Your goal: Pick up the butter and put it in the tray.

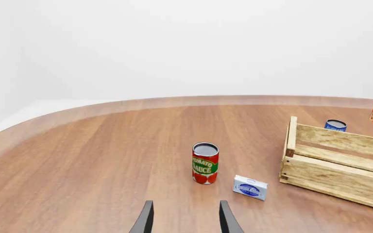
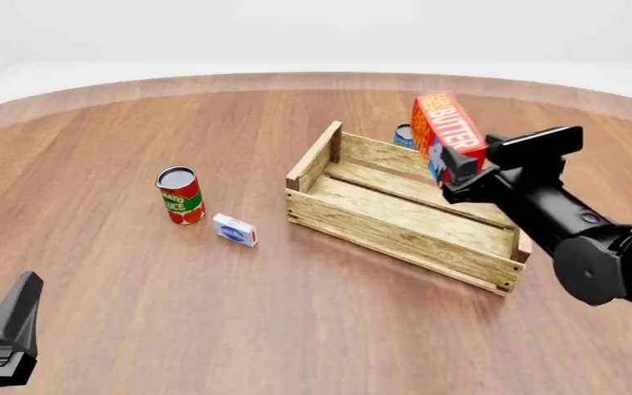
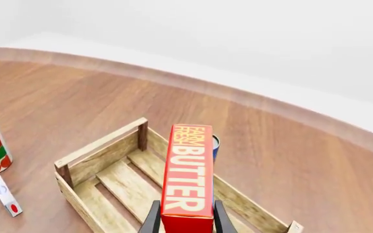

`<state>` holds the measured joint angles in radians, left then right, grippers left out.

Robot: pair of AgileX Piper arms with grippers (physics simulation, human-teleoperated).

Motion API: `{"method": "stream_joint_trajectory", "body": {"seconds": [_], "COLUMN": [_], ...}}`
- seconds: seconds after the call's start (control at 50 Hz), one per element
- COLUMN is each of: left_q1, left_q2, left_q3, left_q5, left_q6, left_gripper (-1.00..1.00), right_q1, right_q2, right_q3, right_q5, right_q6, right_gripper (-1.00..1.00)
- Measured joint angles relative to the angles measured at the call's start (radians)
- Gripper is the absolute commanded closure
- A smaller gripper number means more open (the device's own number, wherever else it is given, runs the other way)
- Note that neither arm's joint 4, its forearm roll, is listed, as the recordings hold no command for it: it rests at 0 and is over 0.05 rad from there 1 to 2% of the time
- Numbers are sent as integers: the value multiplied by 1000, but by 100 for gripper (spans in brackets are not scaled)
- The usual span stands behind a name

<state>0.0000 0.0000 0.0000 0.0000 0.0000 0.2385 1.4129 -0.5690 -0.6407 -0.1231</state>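
Right gripper (image 3: 183, 221) pinches the butter (image 3: 188, 174) between its fingers and holds it up in the air, above the tray (image 2: 404, 234). Picking up is done; putting it down inside is left. Left gripper (image 1: 185, 218) is spread wide, holding nothing.

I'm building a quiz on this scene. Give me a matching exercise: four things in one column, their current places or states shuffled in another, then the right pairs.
Things:
1. butter
2. tomato sauce can
3. small white-and-blue box
4. left pincer

States:
A. lying on the table beside the can
B. open, holding nothing
C. held in the right pincer above the tray
D. standing upright left of the tray

Pairs: 1-C, 2-D, 3-A, 4-B
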Motion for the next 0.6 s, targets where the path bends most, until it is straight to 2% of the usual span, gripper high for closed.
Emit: {"method": "stream_joint_trajectory", "body": {"seconds": [0.6], "left_q1": [0], "left_q2": [0], "left_q3": [0], "left_q5": [0], "left_q6": [0], "left_gripper": [-100], "right_q1": [0], "right_q2": [127], "right_q3": [-54], "right_q5": [-9], "right_q6": [12], "right_gripper": [100]}}
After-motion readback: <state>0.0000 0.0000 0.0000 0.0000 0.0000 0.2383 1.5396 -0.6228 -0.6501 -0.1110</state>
